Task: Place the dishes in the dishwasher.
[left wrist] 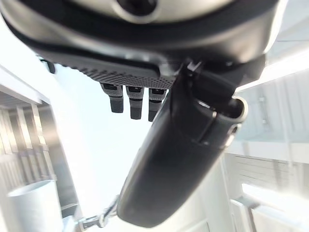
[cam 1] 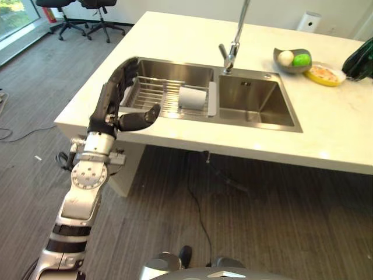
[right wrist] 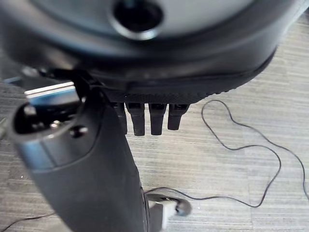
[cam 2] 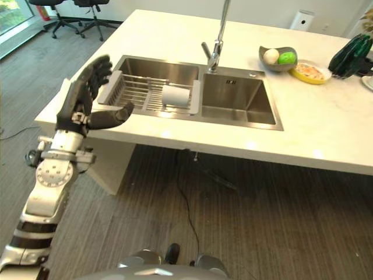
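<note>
A white cup (cam 1: pixel 192 97) lies on its side in a metal dish rack (cam 1: pixel 151 93) in the left basin of the double sink (cam 1: pixel 256 102). My left hand (cam 1: pixel 116 99) is raised at the counter's front edge, just left of the rack, with fingers straight and thumb (cam 1: pixel 140 119) pointing toward the cup; it holds nothing. The left wrist view has the cup (left wrist: pixel 29 208) beyond the thumb (left wrist: pixel 178 159). My right hand (right wrist: pixel 82 169) hangs over the grey floor, fingers relaxed and empty.
A tall faucet (cam 1: pixel 233 46) stands behind the sink. At the counter's right are a grey bowl (cam 1: pixel 292 59) with fruit, a yellow plate (cam 1: pixel 326 74) and a dark green object (cam 1: pixel 360 61). Office chairs (cam 1: pixel 81 11) stand far left. Open floor lies under the counter.
</note>
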{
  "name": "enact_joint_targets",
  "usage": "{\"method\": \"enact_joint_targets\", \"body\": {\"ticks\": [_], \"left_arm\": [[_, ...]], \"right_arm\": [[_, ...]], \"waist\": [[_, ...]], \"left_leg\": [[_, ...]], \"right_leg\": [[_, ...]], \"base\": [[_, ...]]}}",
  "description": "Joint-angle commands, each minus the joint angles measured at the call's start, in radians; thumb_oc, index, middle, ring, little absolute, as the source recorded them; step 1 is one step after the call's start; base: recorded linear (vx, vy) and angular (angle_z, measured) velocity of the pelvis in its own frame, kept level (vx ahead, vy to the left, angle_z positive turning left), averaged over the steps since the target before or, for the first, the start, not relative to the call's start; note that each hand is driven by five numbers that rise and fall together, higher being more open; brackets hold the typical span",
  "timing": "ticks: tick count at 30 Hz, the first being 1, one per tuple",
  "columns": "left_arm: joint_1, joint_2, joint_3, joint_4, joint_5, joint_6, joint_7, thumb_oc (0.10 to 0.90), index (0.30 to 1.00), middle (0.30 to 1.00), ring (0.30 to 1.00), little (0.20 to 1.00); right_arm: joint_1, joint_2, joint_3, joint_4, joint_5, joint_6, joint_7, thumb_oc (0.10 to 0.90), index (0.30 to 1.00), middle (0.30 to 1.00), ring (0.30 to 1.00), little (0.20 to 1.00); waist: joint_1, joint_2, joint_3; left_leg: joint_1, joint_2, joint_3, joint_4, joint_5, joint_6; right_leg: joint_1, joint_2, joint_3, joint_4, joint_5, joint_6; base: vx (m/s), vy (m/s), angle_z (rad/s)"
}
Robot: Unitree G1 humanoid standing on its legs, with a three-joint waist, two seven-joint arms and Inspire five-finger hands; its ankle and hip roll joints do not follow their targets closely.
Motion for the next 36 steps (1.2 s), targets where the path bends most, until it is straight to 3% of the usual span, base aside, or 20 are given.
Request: {"method": "enact_joint_targets", "body": {"ticks": [1, 2, 4, 5, 6, 11, 21, 27, 31, 36], "left_arm": [[-0.082, 0.044, 0.054, -0.164, 0.058, -0.099, 0.030, 0.800, 0.900, 0.900, 0.900, 0.900], [-0.108, 0.043, 0.030, -0.173, 0.047, -0.110, 0.029, 0.800, 0.900, 0.900, 0.900, 0.900], [-0.135, 0.033, 0.002, -0.146, 0.074, -0.110, 0.055, 0.800, 0.900, 0.900, 0.900, 0.900], [-0.137, 0.033, 0.000, -0.143, 0.075, -0.112, 0.056, 0.800, 0.900, 0.900, 0.900, 0.900], [-0.134, 0.036, 0.005, -0.126, 0.101, -0.111, 0.059, 0.800, 0.900, 0.900, 0.900, 0.900], [-0.076, 0.048, 0.025, -0.116, 0.101, -0.118, 0.039, 0.800, 0.900, 0.900, 0.900, 0.900], [-0.009, 0.120, 0.056, -0.029, 0.184, -0.102, 0.058, 0.800, 0.900, 0.900, 0.900, 0.900], [0.057, 0.341, 0.091, 0.042, 0.400, -0.053, -0.002, 0.800, 0.900, 0.900, 0.900, 0.900], [0.061, 0.428, 0.095, 0.073, 0.498, -0.049, -0.001, 0.800, 0.900, 0.900, 0.900, 0.900], [0.021, 0.453, 0.051, 0.136, 0.594, -0.032, 0.046, 0.800, 0.900, 0.900, 0.900, 0.900]], "right_arm": [[-0.040, -0.036, 0.007, -0.028, 0.004, -0.013, 0.009, 0.800, 0.900, 0.900, 0.900, 0.900], [-0.040, -0.044, 0.010, -0.037, 0.012, -0.017, 0.009, 0.800, 0.900, 0.900, 0.900, 0.900], [-0.009, -0.039, 0.027, -0.056, 0.014, -0.022, 0.009, 0.800, 0.900, 0.900, 0.900, 0.900], [-0.009, -0.039, 0.027, -0.057, 0.014, -0.022, 0.008, 0.800, 0.900, 0.900, 0.900, 0.900], [0.004, -0.027, 0.045, -0.075, -0.007, -0.024, 0.010, 0.800, 0.900, 0.900, 0.900, 0.900], [0.044, -0.025, 0.052, -0.110, -0.020, -0.036, 0.023, 0.800, 0.900, 0.900, 0.900, 0.900], [0.081, -0.012, 0.066, -0.142, -0.021, -0.045, 0.030, 0.800, 0.900, 0.900, 0.900, 0.900], [0.117, -0.012, 0.068, -0.146, -0.039, -0.051, 0.057, 0.800, 0.900, 0.900, 0.900, 0.900], [0.134, -0.021, 0.078, -0.144, -0.055, -0.048, 0.066, 0.800, 0.900, 0.900, 0.900, 0.900], [0.149, -0.017, 0.099, -0.160, -0.064, -0.053, 0.063, 0.800, 0.900, 0.900, 0.900, 0.900]], "waist": [[-0.005, 0.047, -0.002], [-0.026, 0.046, -0.001], [-0.065, 0.044, 0.011], [-0.064, 0.046, 0.012], [-0.067, 0.026, 0.000], [-0.079, 0.019, -0.034], [-0.105, 0.034, -0.060], [-0.111, 0.052, -0.062], [-0.121, 0.058, -0.064], [-0.128, 0.062, -0.068]], "left_leg": [[0.006, 0.062, -0.019, -0.038, -0.079, -0.103], [0.020, 0.068, -0.038, -0.040, -0.095, -0.113], [0.042, 0.067, -0.042, -0.041, -0.113, -0.122], [0.044, 0.069, -0.042, -0.041, -0.113, -0.122], [0.046, 0.053, -0.031, -0.041, -0.132, -0.130], [0.073, 0.080, -0.005, -0.095, -0.129, -0.143], [0.084, 0.111, -0.012, -0.150, -0.113, -0.170], [0.092, 0.122, -0.025, -0.150, -0.113, -0.183], [0.088, 0.125, -0.028, -0.150, -0.111, -0.189], [0.094, 0.126, -0.023, -0.150, -0.113, -0.189]], "right_leg": [[0.050, 0.007, -0.073, -0.328, 0.249, -0.088], [0.042, -0.014, -0.044, -0.500, 0.241, -0.101], [-0.003, -0.024, 0.014, -0.616, 0.301, -0.088], [0.001, -0.023, 0.014, -0.622, 0.305, -0.088], [0.047, -0.051, 0.003, -0.731, 0.324, -0.072], [0.133, -0.047, 0.047, -0.837, 0.357, -0.073], [0.191, -0.029, 0.033, -0.915, 0.342, -0.092], [0.208, -0.019, 0.021, -0.914, 0.322, -0.103], [0.214, -0.017, 0.010, -0.913, 0.313, -0.108], [0.224, -0.016, 0.008, -0.915, 0.308, -0.111]], "base": [[0.23, -0.084, 0.09], [0.28, -0.112, 0.17], [0.17, -0.076, 0.31], [0.12, -0.069, 0.33], [0.06, -0.053, 0.29], [0.10, -0.089, -0.09], [0.06, -0.061, -0.13], [0.06, -0.030, 0.03], [0.03, -0.027, 0.16], [0.01, -0.003, 0.03]]}}
